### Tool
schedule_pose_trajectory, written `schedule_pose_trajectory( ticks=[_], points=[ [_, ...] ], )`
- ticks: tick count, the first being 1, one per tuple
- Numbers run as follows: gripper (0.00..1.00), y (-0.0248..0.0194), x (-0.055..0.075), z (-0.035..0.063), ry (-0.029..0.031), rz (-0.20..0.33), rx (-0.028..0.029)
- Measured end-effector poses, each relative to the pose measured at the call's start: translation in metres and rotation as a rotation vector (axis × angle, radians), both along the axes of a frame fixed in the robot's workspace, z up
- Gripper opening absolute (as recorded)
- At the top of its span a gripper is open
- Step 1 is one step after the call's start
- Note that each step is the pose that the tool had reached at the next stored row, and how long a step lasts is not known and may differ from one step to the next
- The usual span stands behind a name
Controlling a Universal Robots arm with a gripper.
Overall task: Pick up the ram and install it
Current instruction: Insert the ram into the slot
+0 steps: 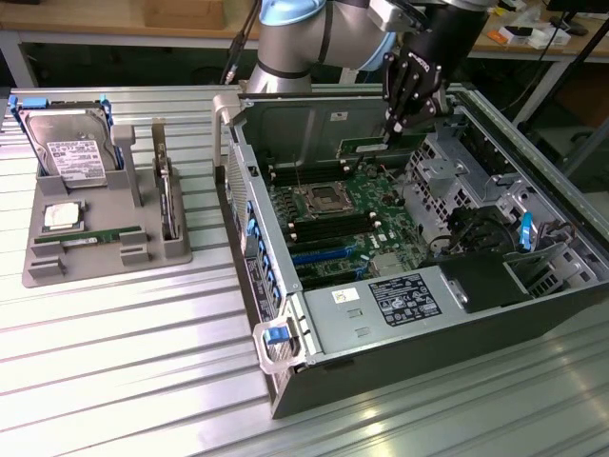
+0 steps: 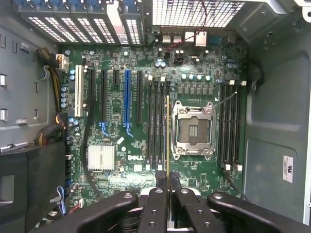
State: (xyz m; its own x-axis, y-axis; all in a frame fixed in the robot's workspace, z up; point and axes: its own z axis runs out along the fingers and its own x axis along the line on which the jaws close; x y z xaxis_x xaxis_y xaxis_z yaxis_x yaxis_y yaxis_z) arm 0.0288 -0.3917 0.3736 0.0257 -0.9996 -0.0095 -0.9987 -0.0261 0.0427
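The ram (image 1: 373, 145), a thin green stick, hangs level over the far side of the open computer case (image 1: 495, 314), with my gripper (image 1: 402, 129) shut on it from above. In the wrist view the ram (image 2: 167, 136) is seen edge-on as a thin line between my black fingers (image 2: 156, 194). There it lines up over the black memory slots (image 2: 158, 126) just beside the empty processor socket (image 2: 193, 131). The stick is above the motherboard (image 1: 357, 214), not seated in a slot.
A grey holder (image 1: 43, 262) at the exterior view's left carries a hard drive (image 1: 71, 143), a square silver chip (image 1: 62, 214) and another green stick (image 1: 95, 235). Drive cages and cables (image 1: 476, 205) crowd the case's right side. More slots (image 2: 228, 126) flank the socket.
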Motion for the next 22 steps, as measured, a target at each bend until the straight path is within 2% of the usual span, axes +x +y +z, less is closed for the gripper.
schedule_pose_trajectory(
  ticks=[12, 22],
  points=[
    [0.12, 0.0000, 0.000, -0.0105, 0.0000, 0.000, 0.0000],
    [0.12, 0.0000, 0.000, -0.0229, 0.0000, 0.000, 0.0000]
  ],
)
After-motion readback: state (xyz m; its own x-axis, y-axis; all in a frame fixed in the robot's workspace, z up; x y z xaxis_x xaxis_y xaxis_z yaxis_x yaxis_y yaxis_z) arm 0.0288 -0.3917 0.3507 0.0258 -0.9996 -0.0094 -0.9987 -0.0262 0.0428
